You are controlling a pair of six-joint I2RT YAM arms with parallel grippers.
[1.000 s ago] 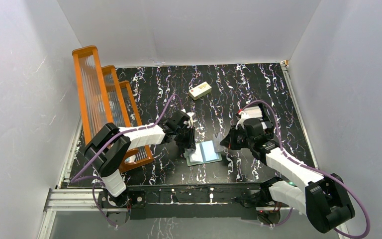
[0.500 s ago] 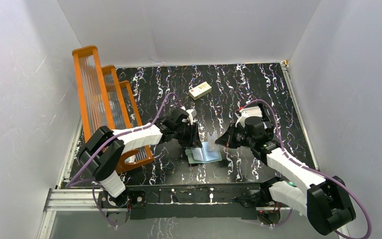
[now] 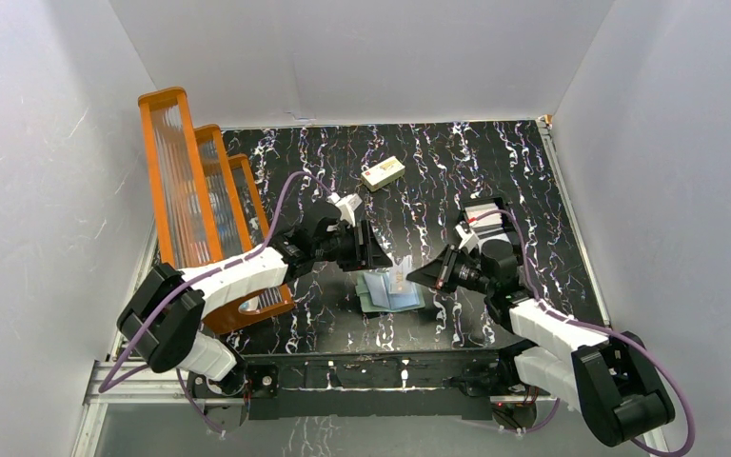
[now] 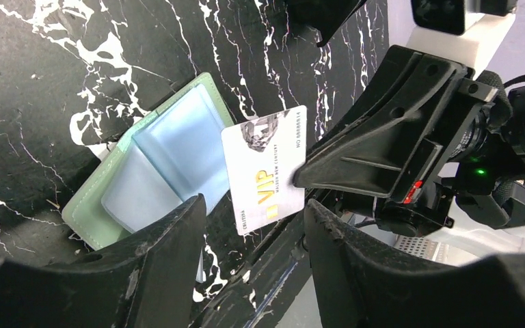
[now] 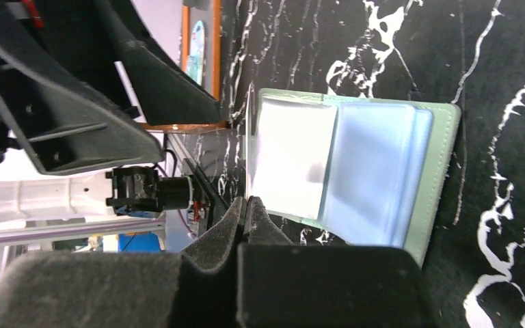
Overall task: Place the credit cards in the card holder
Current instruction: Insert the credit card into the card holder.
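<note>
The card holder (image 3: 387,293) lies open on the black table, grey-green rim and pale blue lining up; it also shows in the left wrist view (image 4: 157,164) and the right wrist view (image 5: 383,171). My right gripper (image 3: 417,277) is shut on one credit card (image 3: 400,275), a whitish card marked VIP (image 4: 263,171), held on edge just above the holder's near-right side. In the right wrist view the card (image 5: 247,160) is edge-on between my shut fingers (image 5: 246,205). My left gripper (image 3: 369,255) is open and empty, just left of the card and above the holder (image 4: 253,205).
An orange rack (image 3: 200,205) with clear panels stands along the left side. A thick cream block (image 3: 383,172) lies at the back middle. White walls close in the table on three sides. The black front rail (image 3: 371,371) runs between the arm bases.
My left gripper has lifted off the card holder and swung right and back. My right gripper has brought the card left and up, over the open holder.
</note>
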